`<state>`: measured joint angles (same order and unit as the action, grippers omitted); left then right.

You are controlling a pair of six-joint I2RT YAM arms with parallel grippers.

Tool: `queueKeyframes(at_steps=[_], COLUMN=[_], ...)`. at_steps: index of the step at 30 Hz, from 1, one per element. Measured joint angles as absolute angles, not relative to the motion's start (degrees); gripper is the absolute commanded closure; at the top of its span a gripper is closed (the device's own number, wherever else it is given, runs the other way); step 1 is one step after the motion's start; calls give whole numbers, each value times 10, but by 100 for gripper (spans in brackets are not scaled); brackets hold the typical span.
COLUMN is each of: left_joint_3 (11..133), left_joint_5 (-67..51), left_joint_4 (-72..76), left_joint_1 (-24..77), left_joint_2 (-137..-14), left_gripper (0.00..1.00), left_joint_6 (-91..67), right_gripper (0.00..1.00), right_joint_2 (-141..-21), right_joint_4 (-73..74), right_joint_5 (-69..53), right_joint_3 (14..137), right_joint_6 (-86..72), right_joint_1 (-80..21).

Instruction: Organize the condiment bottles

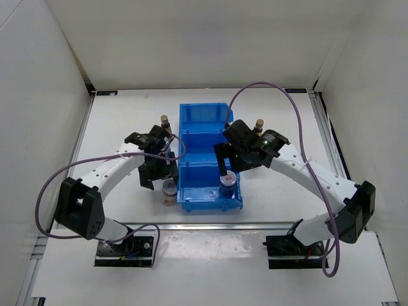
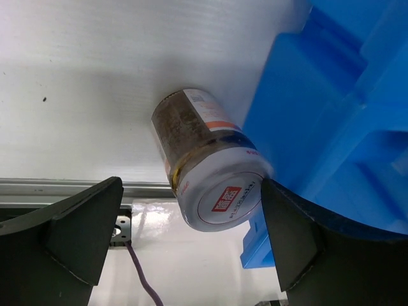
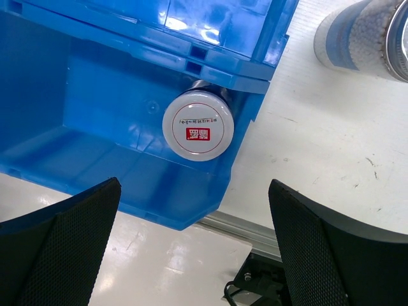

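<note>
showing at right wrist only, white-blue cylinder (image 3: 354, 35) beside blue bin (image 3: 76, 115)

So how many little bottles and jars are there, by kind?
Slim dark bottles: 2
Squat jars: 2
White-blue cylinder: 1
Total: 5 in view; others may be hidden.
</note>
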<state>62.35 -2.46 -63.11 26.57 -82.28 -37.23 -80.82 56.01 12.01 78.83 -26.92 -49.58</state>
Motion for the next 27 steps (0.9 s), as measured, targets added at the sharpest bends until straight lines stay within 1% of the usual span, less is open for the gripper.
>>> queueKeyframes(at_steps=[14, 27], left_joint_3=[637, 634], left_joint_5=[-7, 26], left_joint_4=[-627, -667], left_joint_1=[269, 269], left_joint_2=[-837, -794], left_gripper=[0, 0], left_joint_6=[-380, -390], right_gripper=[0, 0], right_joint_2=[-808, -808], right_joint_4=[562, 565], right_joint_5=[132, 134], right_joint_3=[767, 762], right_joint_6=[-265, -265], right_joint_1=[-496, -496])
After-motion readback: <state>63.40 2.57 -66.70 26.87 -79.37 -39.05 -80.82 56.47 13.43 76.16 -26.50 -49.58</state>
